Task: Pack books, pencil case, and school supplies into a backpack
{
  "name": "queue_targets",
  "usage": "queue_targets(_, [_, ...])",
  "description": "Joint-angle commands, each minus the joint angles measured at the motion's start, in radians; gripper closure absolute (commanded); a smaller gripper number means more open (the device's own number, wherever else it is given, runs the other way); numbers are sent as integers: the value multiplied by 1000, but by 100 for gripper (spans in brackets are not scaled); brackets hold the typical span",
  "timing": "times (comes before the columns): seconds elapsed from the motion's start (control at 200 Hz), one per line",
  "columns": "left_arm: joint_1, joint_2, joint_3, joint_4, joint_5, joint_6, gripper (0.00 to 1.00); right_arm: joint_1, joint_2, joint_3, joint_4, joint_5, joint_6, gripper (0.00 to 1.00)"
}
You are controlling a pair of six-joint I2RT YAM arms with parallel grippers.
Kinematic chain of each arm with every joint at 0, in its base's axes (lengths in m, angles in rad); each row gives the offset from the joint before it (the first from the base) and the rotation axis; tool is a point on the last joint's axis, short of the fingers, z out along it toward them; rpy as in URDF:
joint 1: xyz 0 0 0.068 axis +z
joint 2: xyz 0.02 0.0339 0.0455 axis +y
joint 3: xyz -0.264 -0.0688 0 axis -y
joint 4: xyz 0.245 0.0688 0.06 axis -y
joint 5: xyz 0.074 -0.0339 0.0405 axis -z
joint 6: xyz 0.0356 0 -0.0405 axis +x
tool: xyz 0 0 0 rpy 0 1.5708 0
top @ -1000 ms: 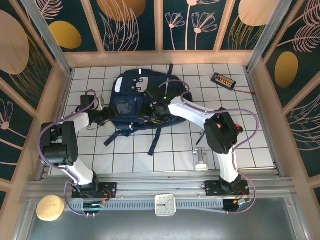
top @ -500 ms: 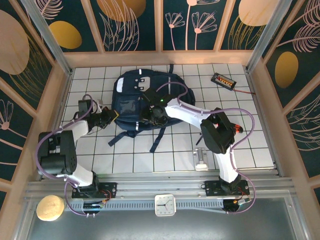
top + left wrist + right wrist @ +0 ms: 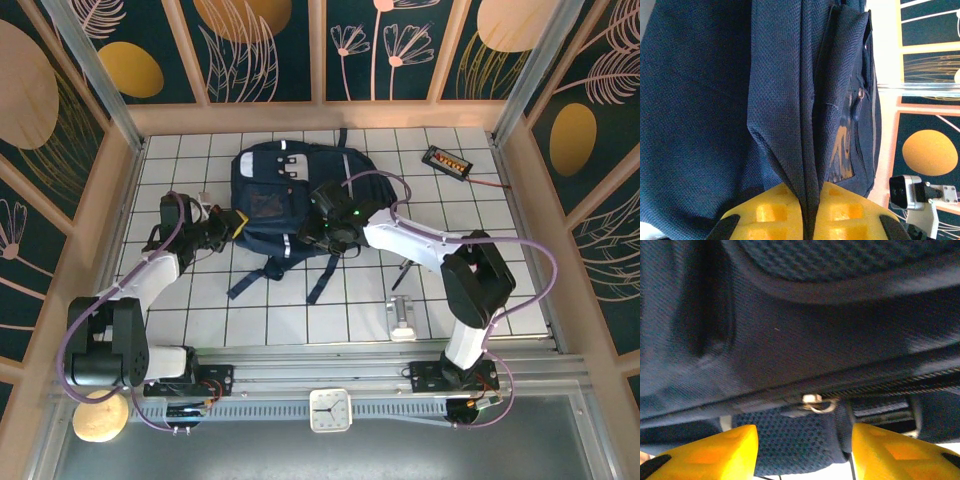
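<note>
Pinching backpack (image 3: pixel 700 100) fold between left fingers (image 3: pixel 765 216)

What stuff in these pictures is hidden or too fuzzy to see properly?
Inside the backpack: top view, its own fabric covers it, so what is packed cannot be told.
Zip pull: right wrist view, blurred; whether the right end effector touches it is unclear.
Left end effector: left wrist view, the bottom edge cuts off its fingers' lower part.
Black gadget: top view, label too small to read.
</note>
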Motion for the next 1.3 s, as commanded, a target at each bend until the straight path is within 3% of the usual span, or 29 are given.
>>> queue_targets(0.0, [-31,-20,44,66,87,-52,100,0,10,18,63,40,11,50])
queue_targets(0.355, [-47,2,93,69,96,-66,100,35,87,116,-121,212,-65,56])
queue_targets(0.786, [-48,16,128,63,104,-67,100,28,116,122,-199,288,-58,57])
queue_targets(0.931, [-48,15,123,62,107,-64,100,15,125,147,-198,293,-64,68])
queue_targets(1.061, [-47,14,121,60,108,-61,100,6,129,169,-201,300,-73,70])
queue_targets(1.291, [-47,12,122,48,107,-51,100,-5,119,164,-212,306,-89,98])
